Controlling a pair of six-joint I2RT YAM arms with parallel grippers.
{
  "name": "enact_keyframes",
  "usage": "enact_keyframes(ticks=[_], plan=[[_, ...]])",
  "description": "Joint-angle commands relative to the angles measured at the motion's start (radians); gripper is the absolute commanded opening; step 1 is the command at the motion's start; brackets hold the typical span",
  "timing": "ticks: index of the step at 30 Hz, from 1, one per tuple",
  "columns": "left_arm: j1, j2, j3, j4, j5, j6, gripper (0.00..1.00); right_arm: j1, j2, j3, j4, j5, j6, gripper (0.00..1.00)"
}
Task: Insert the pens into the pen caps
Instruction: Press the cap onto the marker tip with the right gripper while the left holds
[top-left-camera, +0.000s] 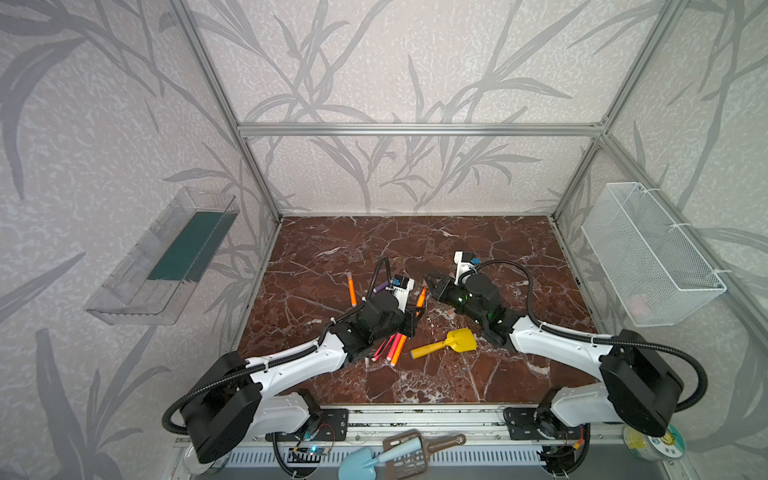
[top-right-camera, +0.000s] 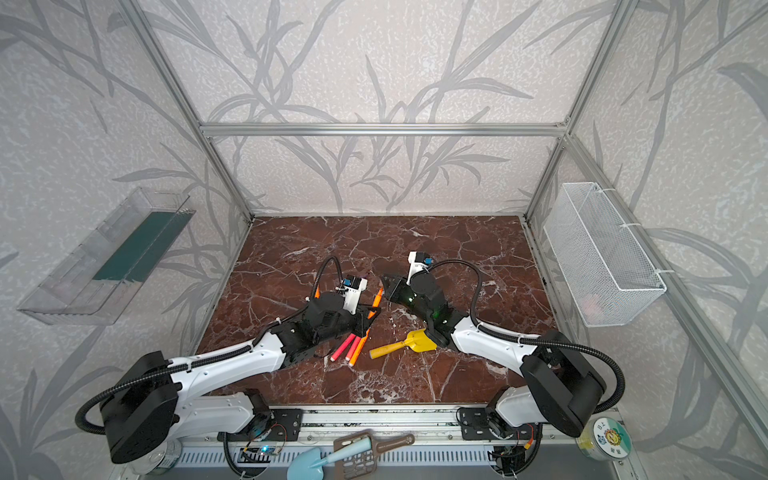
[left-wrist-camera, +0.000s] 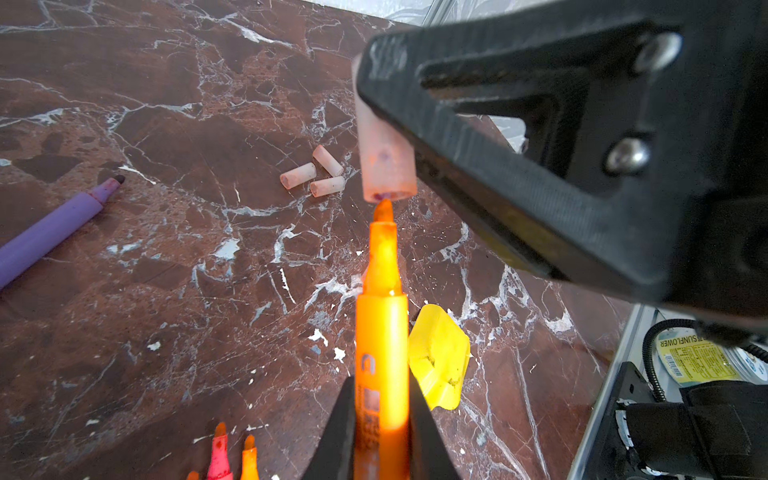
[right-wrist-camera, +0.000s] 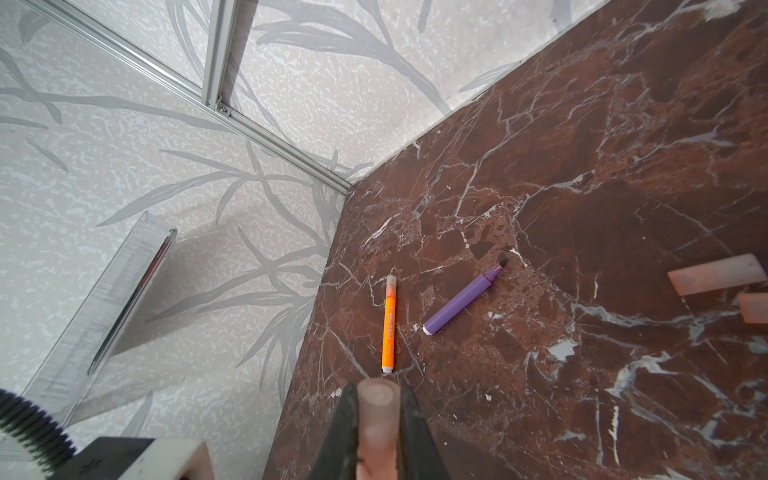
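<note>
Dark red marble bench (top-left-camera: 415, 249). The left arm (top-left-camera: 299, 361) and right arm (top-left-camera: 552, 340) reach low over its middle, wrists angled toward each other. Left fingers (left-wrist-camera: 341, 428) clamp an orange pen (left-wrist-camera: 381, 332) above the bench. Its long axis runs straight out from them, nib at the mouth of a pale pink cap (left-wrist-camera: 384, 162) pinched tight by the right fingers (right-wrist-camera: 345, 419).

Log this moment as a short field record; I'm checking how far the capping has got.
left gripper: shut on the held orange pen
right gripper: shut on the held pen cap
alignment: nib at the cap's open mouth, not yet inside
loose pen caps: three, together on the marble tabletop
capped orange pen: lying beside the uncapped purple pen
waiting: two pinkish-red pens and a loose orange pen, partly under the left arm
other: yellow toy shovel
</note>
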Motion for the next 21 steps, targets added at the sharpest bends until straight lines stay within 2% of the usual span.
enact_keyframes(ticks=[1, 9, 14, 21], plan=[[0.001, -0.018, 0.009, 0.025, -0.014, -0.011, 0.0, 0.011, -0.02, -0.01, 0.016, 0.022, -0.002, 0.0], [0.0, -0.02, 0.01, 0.023, -0.036, -0.008, 0.0, 0.017, -0.011, -0.013, 0.015, 0.026, 0.003, 0.0], [0.003, -0.006, 0.021, 0.018, -0.075, 0.005, 0.0, 0.057, -0.01, -0.022, 0.018, 0.034, 0.011, 0.0], [0.015, -0.007, 0.03, 0.035, -0.092, 0.011, 0.0, 0.088, 0.053, -0.028, 0.069, 0.016, 0.046, 0.0]])
